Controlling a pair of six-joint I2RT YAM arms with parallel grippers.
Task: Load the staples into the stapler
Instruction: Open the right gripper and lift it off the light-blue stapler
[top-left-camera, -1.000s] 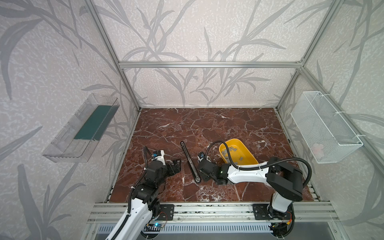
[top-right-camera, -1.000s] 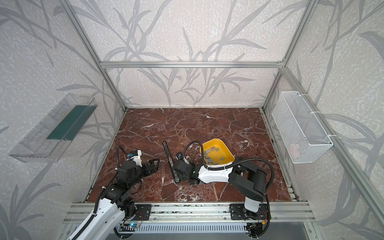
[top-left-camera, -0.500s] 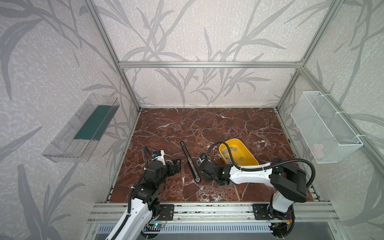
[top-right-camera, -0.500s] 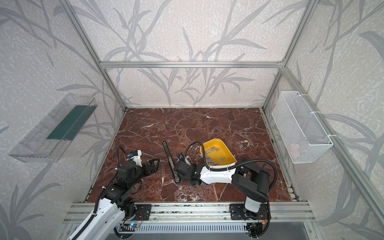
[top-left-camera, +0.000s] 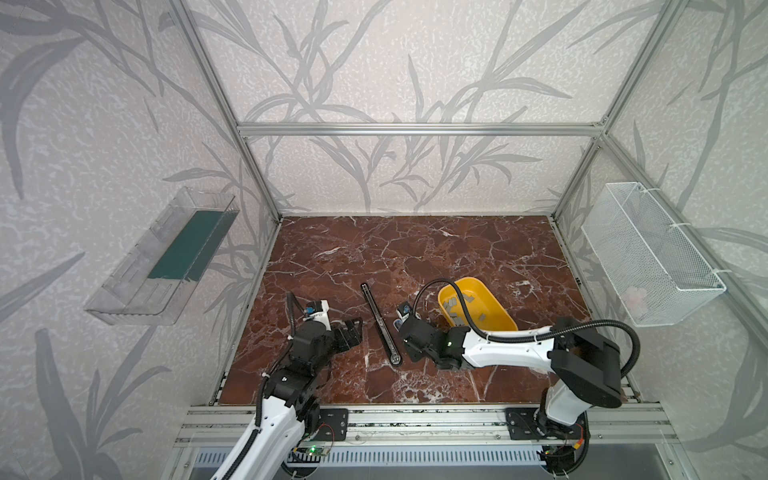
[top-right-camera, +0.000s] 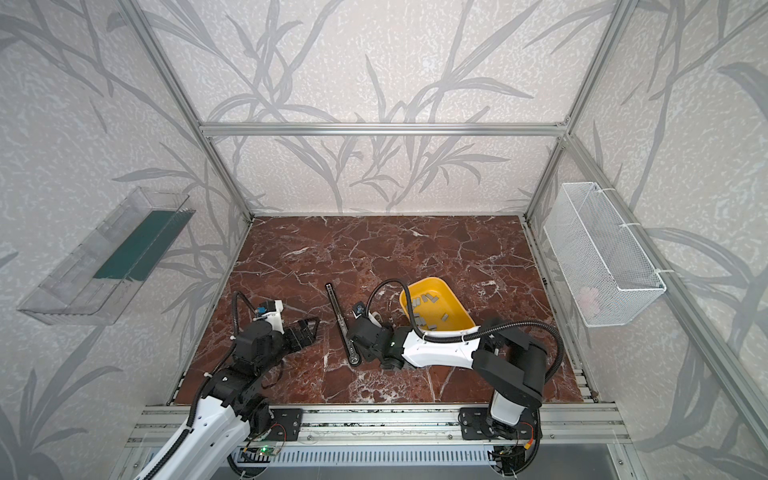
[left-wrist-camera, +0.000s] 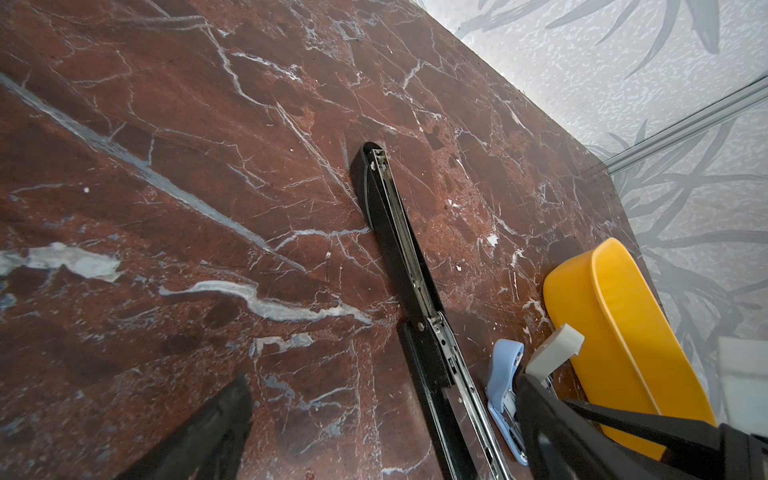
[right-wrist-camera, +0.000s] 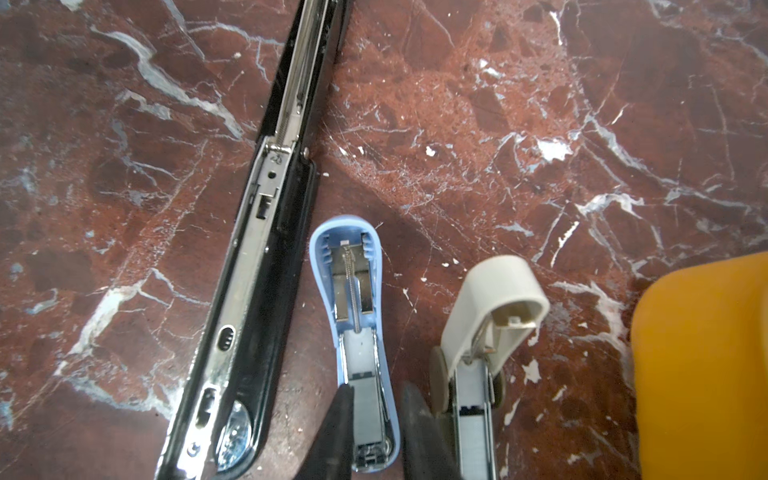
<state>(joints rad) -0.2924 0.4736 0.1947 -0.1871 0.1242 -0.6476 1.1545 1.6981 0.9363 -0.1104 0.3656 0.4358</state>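
Red-brown marble bench (top-left-camera: 415, 257) is sitting inside a metal frame with leaf-patterned walls. A clear bin (top-left-camera: 166, 257) is hanging on the wall on the left pincer's side, and a white wire basket (top-left-camera: 648, 257) on the wall on the right arm's side. Left pincer (top-left-camera: 355, 329) is sitting low over the bench, jaws standing wide apart, nothing between them. A long black stapler (top-left-camera: 380, 323) is lying opened out flat between the two pincers, apart from the left one and just beside the right one. Right pincer (right-wrist-camera: 376, 388) is reaching down over the blue stapler (right-wrist-camera: 353, 291), which is lying open with its lid folded away from the pincer. The black fingers (right-wrist-camera: 332, 436) are standing narrowly apart on either side of its channel end. Whether they are pressing it I cannot tell. A beige stapler (right-wrist-camera: 490, 299) is lying just beside the right pincer on the side away from the black one, with its lid tilting up. Past it, the yellow tray (top-left-camera: 492, 301) is sitting near the right pincer and well apart from the left. The staples (top-right-camera: 428, 298) are lying loose in this tray as scattered grey strips. Grey fill is showing in both small staplers' channels, but whether it is staples I cannot tell.
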